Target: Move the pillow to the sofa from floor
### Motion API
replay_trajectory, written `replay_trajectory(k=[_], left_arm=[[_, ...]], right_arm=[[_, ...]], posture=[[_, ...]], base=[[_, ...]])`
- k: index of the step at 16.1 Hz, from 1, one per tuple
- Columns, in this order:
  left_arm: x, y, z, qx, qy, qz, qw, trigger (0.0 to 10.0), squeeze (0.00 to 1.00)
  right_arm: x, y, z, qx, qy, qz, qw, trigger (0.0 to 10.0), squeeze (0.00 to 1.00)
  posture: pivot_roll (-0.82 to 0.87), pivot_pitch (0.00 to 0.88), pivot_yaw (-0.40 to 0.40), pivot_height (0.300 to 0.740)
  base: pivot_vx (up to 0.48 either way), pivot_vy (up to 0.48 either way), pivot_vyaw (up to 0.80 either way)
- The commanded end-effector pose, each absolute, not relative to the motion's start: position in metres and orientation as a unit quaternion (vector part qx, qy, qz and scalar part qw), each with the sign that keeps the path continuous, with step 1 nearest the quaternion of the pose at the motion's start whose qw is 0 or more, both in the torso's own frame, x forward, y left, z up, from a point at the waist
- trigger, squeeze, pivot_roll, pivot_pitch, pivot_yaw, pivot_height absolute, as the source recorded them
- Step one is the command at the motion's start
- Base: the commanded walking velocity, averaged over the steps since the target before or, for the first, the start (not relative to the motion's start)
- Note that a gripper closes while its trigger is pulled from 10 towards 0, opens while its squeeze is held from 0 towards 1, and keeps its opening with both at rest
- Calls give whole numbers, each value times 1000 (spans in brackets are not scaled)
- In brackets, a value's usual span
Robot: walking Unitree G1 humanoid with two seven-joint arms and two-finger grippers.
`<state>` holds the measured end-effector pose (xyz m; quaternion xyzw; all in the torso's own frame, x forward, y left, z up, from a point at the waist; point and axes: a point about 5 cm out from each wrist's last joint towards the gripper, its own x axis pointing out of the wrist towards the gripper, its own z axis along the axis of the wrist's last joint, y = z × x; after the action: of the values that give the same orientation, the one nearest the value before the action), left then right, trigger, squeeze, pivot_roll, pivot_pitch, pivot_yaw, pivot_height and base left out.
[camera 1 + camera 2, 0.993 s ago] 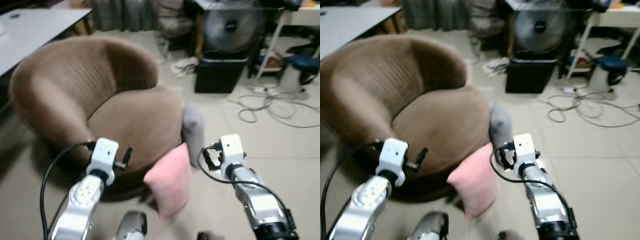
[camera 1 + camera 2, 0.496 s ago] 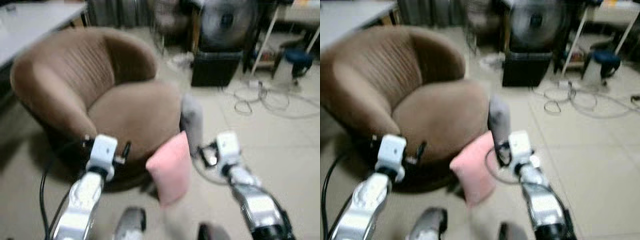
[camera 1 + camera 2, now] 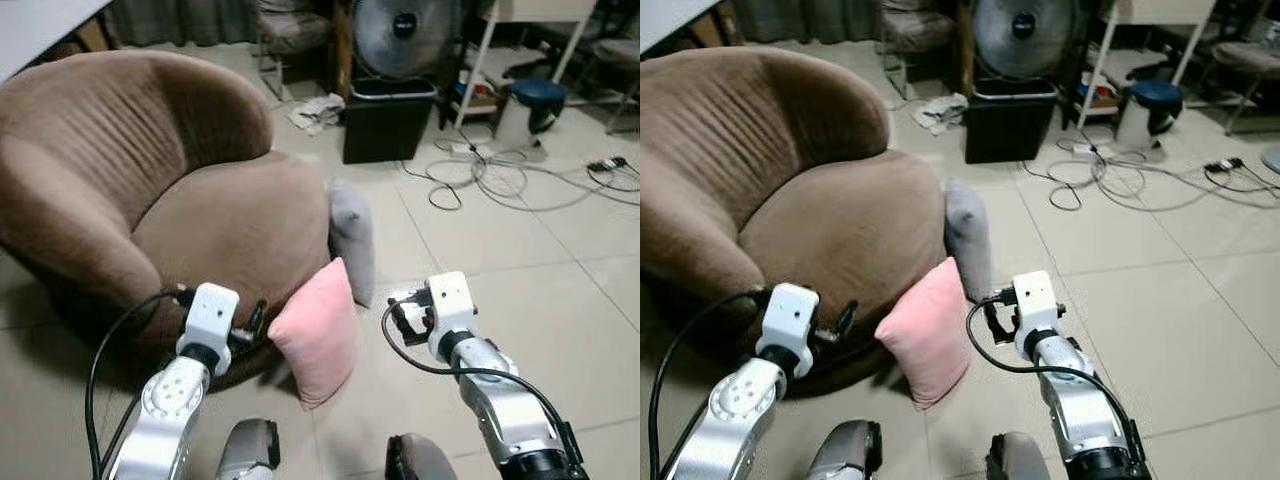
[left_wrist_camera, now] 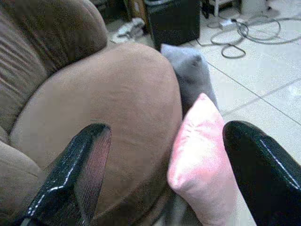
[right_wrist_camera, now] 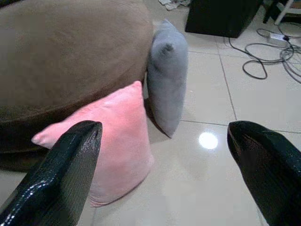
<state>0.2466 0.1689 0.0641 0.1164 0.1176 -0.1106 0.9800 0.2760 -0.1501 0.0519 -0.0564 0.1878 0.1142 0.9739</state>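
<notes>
A pink pillow (image 3: 315, 330) stands on its edge on the tiled floor, leaning against the front of the round brown sofa (image 3: 225, 225). A grey pillow (image 3: 352, 240) stands just behind it, also against the sofa. My left gripper (image 4: 167, 132) is open in front of the sofa's lower edge, to the left of the pink pillow and apart from it. My right gripper (image 5: 164, 127) is open too, held above the floor to the right of the pink pillow, with nothing between its fingers. In the left eye view the pink pillow sits between my two wrists.
A black bin (image 3: 388, 118) and a fan (image 3: 400, 30) stand beyond the sofa. Loose cables (image 3: 500, 180) lie on the floor at the right, near a blue stool (image 3: 535, 95). Bare tiles (image 3: 520, 270) stretch to the right of the pillows.
The whole picture has shifted and sharpened as the camera moved. Both arms stay on either side of the pink pillow, which still leans on the sofa.
</notes>
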Motion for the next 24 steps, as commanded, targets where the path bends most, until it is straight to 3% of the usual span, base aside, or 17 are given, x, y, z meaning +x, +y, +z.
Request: replay_trajectory(k=[1, 16, 19, 24], left_arm=[[246, 169, 63, 115, 119, -113, 980, 10000, 0], [255, 171, 68, 115, 113, -109, 981, 10000, 0], [255, 171, 69, 116, 111, -109, 981, 10000, 0], [258, 171, 70, 117, 110, -114, 980, 10000, 0]], right_arm=[[275, -150, 50, -61, 193, 117, 972, 10000, 0], [284, -148, 53, -83, 186, 135, 970, 10000, 0], [284, -147, 52, -72, 189, 135, 970, 10000, 0], [286, -149, 52, -74, 189, 127, 971, 10000, 0]], posture=[[52, 0, -5, 651], [44, 0, -4, 651], [46, 0, -4, 651], [41, 0, 1, 651]], base=[[247, 0, 0], [310, 0, -92], [320, 0, 760], [320, 0, 0]])
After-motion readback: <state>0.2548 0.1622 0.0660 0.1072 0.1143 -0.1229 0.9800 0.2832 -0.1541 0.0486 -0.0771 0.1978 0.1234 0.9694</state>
